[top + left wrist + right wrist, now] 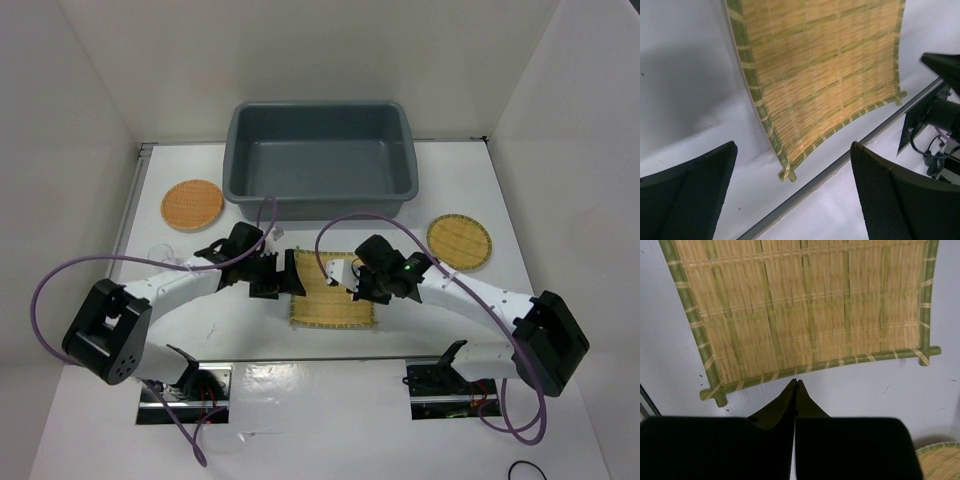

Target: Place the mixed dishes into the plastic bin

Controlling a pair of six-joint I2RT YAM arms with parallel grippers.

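The square yellow bamboo mat (pixel 335 300) lies flat on the table between the two arms; it also shows in the left wrist view (pixel 825 75) and the right wrist view (pixel 805 310). My left gripper (pixel 290 272) is open and empty, hovering over the mat's left edge (pixel 792 190). My right gripper (pixel 345 278) is shut and empty, its tips just off the mat's right edge. The grey plastic bin (pixel 320 205) stands at the back. One woven disc (pixel 192 204) lies left of the bin, the other (pixel 460 241) to the right. A faint clear glass cup (pixel 162 253) stands at the left.
A metal strip (pixel 840 165) runs along the table's near edge, close to the mat's corner. The right arm's base mount (pixel 935 125) sits beyond it. The right disc's rim (pixel 940 462) shows at the right wrist view's lower corner. White walls enclose the table.
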